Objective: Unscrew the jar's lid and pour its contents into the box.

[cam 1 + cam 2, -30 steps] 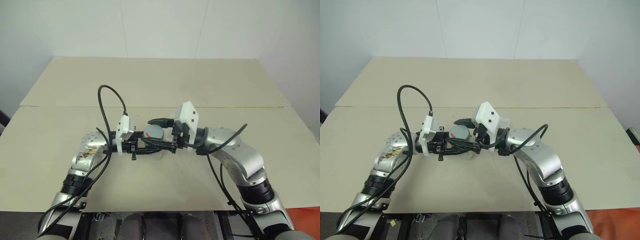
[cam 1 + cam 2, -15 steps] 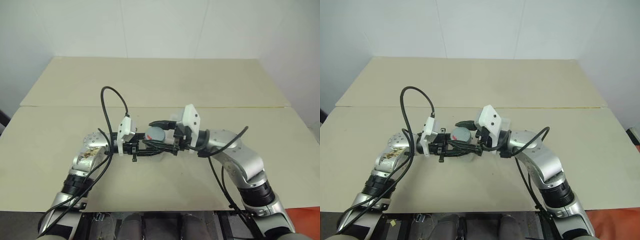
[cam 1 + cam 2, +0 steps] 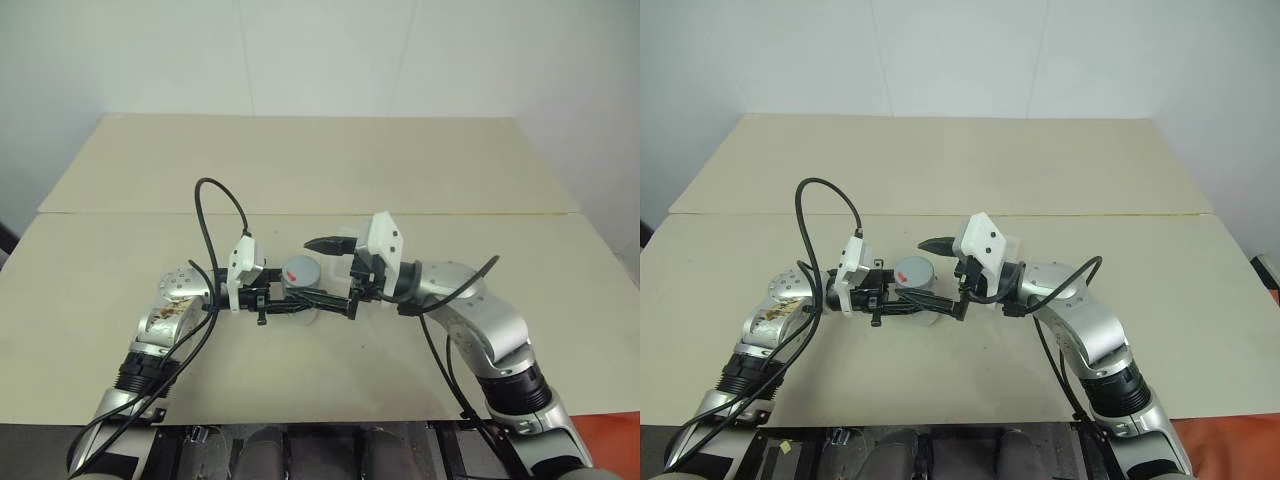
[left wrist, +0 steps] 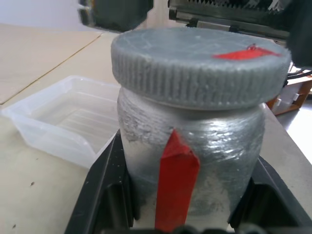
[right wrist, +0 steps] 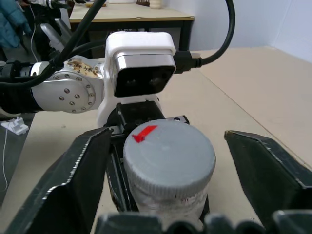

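Note:
The jar point(image 4: 209, 161), silvery with a strip of red tape, is held upright just above the table, and my left gripper point(image 3: 308, 299) is shut on its body. Its grey ribbed lid point(image 4: 200, 63) carries a red mark and sits on the jar. My right gripper point(image 5: 168, 135) is open around the lid from the opposite side, with its fingers point(image 5: 83, 180) standing clear of the rim on both sides. The clear plastic box point(image 4: 68, 119) lies on the table just to the right of the jar. The contents are hidden inside the jar.
The beige table point(image 3: 300, 170) runs far back, with a seam across it behind the grippers. A black cable point(image 3: 215, 220) loops up from my left wrist.
My right gripper's fingers have spread apart and let go of the lid. The left gripper keeps its hold on the jar, and both hands have moved slightly.

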Available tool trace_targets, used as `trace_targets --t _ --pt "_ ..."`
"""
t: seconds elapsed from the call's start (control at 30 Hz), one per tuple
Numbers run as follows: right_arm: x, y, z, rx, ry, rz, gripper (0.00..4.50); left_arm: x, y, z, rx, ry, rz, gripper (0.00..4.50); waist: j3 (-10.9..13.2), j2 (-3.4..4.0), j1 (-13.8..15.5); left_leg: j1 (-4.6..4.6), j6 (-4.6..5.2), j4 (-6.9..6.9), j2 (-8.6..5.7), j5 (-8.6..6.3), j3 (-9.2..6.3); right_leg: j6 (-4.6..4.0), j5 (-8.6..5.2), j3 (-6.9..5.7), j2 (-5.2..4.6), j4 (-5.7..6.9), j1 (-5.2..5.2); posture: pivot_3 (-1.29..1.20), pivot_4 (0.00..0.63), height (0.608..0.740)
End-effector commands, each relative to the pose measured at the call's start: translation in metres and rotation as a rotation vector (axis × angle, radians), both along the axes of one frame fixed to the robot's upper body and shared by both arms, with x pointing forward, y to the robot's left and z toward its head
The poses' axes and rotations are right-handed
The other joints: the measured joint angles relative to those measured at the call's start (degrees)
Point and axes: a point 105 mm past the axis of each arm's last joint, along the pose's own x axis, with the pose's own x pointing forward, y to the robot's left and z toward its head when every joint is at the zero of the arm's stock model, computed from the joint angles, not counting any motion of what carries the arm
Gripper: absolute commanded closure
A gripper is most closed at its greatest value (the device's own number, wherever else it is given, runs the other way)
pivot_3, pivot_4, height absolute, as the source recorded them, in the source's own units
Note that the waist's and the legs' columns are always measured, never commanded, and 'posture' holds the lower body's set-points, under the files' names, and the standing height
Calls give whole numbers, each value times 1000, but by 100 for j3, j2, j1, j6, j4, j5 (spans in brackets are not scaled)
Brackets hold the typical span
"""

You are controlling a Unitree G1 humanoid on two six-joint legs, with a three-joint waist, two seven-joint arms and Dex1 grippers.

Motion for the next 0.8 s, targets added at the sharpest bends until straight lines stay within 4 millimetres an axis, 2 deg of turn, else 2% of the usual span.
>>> trace_targets --t 0.03,0.8 --pt "-3 -2 13 29 -65 5 247 1 2 6 -12 -24 6 2572 0 0 2 0 0 0 0 0 0 0 0 0 0 0 0 0 150 740" --pt "2 3 16 57 -48 -15 247 2 2 6 -13 -29 13 2572 0 0 0 0 0 0 0 0 1 0 0 0 0 0 0 0 150 740"
